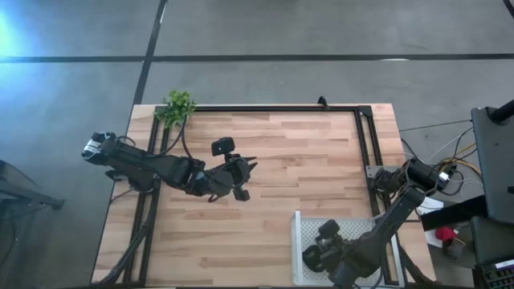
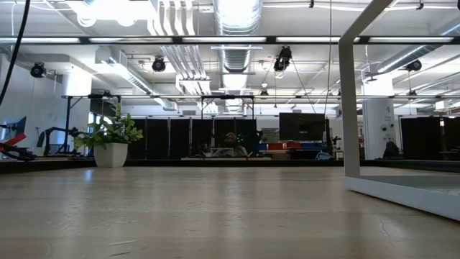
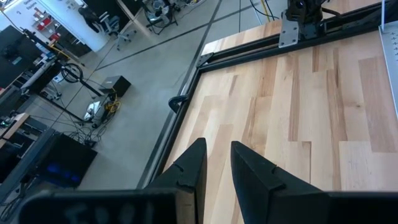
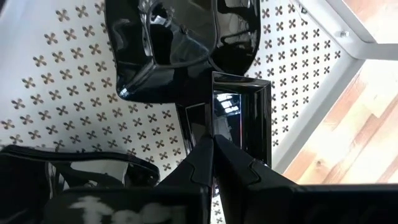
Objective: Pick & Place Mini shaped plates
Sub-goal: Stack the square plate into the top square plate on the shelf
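Note:
Several glossy black mini shaped plates lie in the white perforated tray (image 4: 56, 74) at the table's near right corner (image 1: 299, 233). In the right wrist view a rounded plate (image 4: 180, 50) lies beyond a square plate (image 4: 239, 118), and another (image 4: 68, 171) lies beside them. My right gripper (image 4: 213, 142) points down into the tray, shut on nothing above the square plate. My left gripper (image 3: 217, 165) hovers over the table's middle (image 1: 241, 172), slightly open, with nothing between its fingers. My right gripper hovers over the square plate's raised rim (image 4: 214, 109) with nothing between its two fingertips. It comes from above, pointing steeply down. The rim runs on straight ahead of the shut tips. Whether the plate rests on the tray or is lifted, I cannot tell.
A small green plant (image 1: 177, 107) stands at the table's far left corner, seen also in the low view (image 2: 111, 140). A black rail (image 1: 273, 108) runs along the far edge and down the right side. Bare wood (image 1: 305, 160) spreads between the two arms.

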`<state>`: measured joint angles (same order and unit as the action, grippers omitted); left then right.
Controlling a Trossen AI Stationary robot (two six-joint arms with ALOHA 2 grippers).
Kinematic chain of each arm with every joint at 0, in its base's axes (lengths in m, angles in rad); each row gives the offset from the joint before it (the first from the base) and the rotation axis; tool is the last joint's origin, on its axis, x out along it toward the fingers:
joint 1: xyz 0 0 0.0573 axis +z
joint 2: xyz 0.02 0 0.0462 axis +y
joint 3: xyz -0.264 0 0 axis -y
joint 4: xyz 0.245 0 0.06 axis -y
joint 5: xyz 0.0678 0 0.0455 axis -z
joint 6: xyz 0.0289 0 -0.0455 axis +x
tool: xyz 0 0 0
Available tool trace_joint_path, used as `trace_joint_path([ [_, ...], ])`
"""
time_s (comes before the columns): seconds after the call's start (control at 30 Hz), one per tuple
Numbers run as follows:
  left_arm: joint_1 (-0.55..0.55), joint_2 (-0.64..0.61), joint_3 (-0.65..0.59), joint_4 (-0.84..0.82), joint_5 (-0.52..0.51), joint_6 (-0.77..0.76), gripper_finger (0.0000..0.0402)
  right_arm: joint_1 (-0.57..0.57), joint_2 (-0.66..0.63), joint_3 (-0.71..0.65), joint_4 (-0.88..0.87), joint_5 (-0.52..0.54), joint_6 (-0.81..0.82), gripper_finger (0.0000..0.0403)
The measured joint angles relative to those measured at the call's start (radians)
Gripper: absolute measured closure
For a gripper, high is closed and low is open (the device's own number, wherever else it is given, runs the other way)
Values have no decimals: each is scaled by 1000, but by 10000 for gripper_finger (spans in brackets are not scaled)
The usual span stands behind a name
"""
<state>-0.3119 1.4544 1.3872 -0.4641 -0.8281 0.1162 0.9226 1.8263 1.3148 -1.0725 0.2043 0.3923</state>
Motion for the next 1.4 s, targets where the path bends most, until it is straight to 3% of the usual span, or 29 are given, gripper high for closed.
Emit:
trace_joint_path([
  [0.53, 0, 0, 0, 0, 0, 0, 328, 0, 0, 0, 13, 5, 65, 392],
  [1.03, 0, 0, 0, 0, 0, 15, 328, 0, 0, -2, 6, 30, 53, 301],
  [1.4, 0, 0, 0, 0, 0, 23, 328, 0, -7, -2, -79, 25, 53, 311],
])
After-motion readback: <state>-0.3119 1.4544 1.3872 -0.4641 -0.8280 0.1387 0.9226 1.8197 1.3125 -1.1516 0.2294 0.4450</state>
